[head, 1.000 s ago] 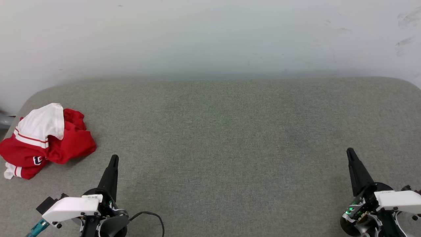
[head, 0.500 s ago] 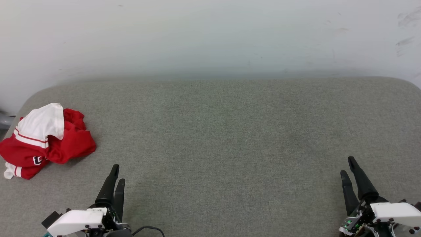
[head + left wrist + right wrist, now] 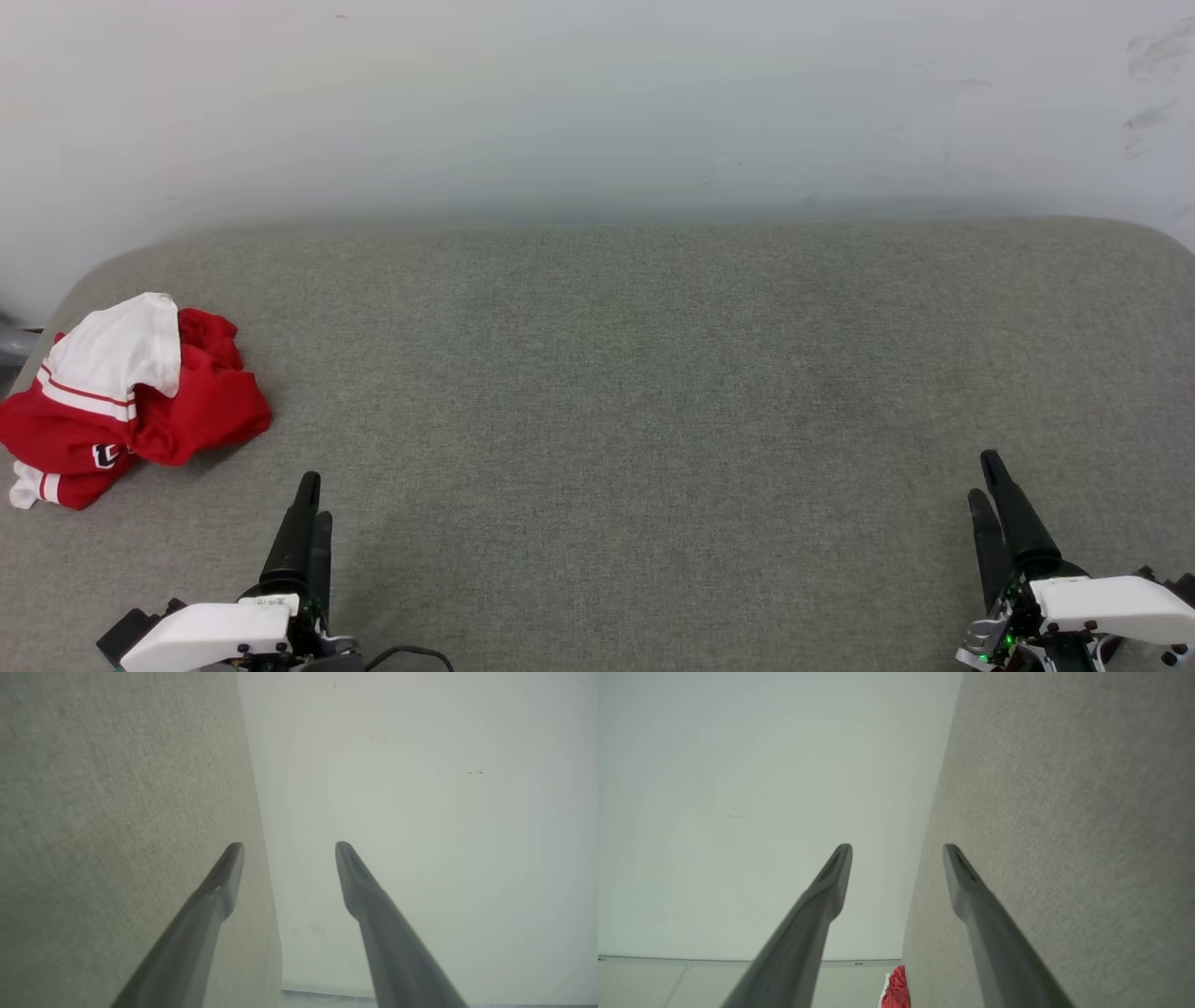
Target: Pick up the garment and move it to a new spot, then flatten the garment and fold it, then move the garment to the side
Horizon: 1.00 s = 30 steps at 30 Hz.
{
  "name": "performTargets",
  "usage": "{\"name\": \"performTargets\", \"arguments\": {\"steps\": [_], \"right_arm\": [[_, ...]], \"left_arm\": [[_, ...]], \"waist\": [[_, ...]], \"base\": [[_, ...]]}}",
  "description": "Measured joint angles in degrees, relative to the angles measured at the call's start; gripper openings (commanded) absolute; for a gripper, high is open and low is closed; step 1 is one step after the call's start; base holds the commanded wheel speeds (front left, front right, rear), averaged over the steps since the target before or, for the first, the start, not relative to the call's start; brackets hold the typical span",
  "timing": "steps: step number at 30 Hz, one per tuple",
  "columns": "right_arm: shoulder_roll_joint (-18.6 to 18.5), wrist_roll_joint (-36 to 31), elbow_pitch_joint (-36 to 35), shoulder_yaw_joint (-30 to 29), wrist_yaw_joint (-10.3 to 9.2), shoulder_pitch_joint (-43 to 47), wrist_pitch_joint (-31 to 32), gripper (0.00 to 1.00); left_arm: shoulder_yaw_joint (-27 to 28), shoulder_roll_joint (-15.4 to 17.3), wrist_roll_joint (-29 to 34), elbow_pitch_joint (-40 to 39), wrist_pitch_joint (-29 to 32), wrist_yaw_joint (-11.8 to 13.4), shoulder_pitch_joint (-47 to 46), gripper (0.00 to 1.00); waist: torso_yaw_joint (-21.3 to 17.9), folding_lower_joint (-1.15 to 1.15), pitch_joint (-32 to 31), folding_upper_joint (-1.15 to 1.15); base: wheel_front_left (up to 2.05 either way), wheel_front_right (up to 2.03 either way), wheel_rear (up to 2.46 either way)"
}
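Garment (image 3: 131, 401) lies crumpled in a red-and-white heap at the left edge of the grey surface (image 3: 635, 392), with nothing touching it. At the near left the left tool (image 3: 315, 499) hovers close to the heap, while the right tool (image 3: 982, 478) sits near right, well apart from it. Both have fingers spread and empty, likely readied for a first grab. The left one looks better placed to reach.

The garment (image 3: 131, 401) lies crumpled (white part uppermost) at the left edge of the grey surface (image 3: 635, 392).
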Motion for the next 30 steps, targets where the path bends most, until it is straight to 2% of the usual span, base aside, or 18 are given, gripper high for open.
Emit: {"name": "performTargets", "arguments": {"steps": [7,20,25,30], "right_arm": [[0.01,-5.41,0.35,-0.02,0.00,-0.15,-1.70,1.00],[0.02,-24.74,-2.83,-1.34,0.00,-1.30,-4.56,1.00],[0.02,-33.34,-5.08,-1.30,0.00,-1.47,-5.54,1.00],[0.02,-41.76,-7.84,-1.22,0.00,-1.74,-6.58,1.00]], "left_arm": [[2.61,0.01,3.89,0.25,-1.74,0.00,0.03,1.00],[8.48,0.01,12.89,-1.37,-4.68,0.00,0.03,1.00],[8.96,0.01,19.78,-4.83,-5.66,0.12,0.03,1.00],[6.54,0.00,26.86,-9.78,-6.60,0.20,0.62,1.00]], "waist": [[-0.04,0.00,0.00,0.00],[-0.22,0.00,-0.06,0.00],[-0.31,0.00,0.02,0.00],[-0.36,0.00,0.20,0.00]], "base": [[0.00,0.00,0.00],[0.00,0.00,0.00],[0.00,0.00,0.00],[0.00,0.00,0.00]]}}
